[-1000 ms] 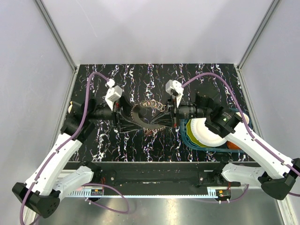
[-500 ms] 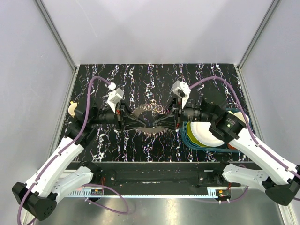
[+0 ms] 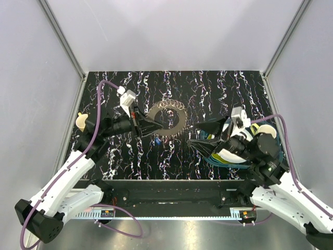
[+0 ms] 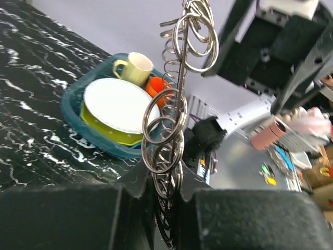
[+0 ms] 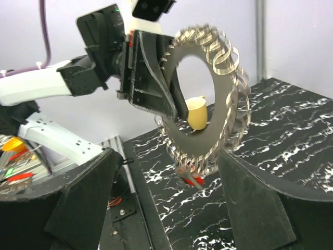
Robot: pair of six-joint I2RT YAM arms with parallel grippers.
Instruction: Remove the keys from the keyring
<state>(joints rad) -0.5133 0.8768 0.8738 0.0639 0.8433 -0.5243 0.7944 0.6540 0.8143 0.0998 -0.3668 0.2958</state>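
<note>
The keyring, a silvery ring fringed with small metal rings, is held up off the table. My left gripper is shut on its left edge. In the left wrist view the ring's loops run up from between the closed left gripper. My right gripper stands open to the right of the keyring, apart from it. From the right wrist the keyring faces the open right gripper, and a red key hangs from its low edge. A small blue key shows under the ring.
A teal basket with a white plate and a pale yellow cup sits at the right, under my right arm. A pale yellow cup stands at the table's left edge. Grey walls close in three sides.
My right gripper has opened, let go of the keyring and drawn back to the right. My left gripper has shut on the ring and carries it alone, slightly further back.
</note>
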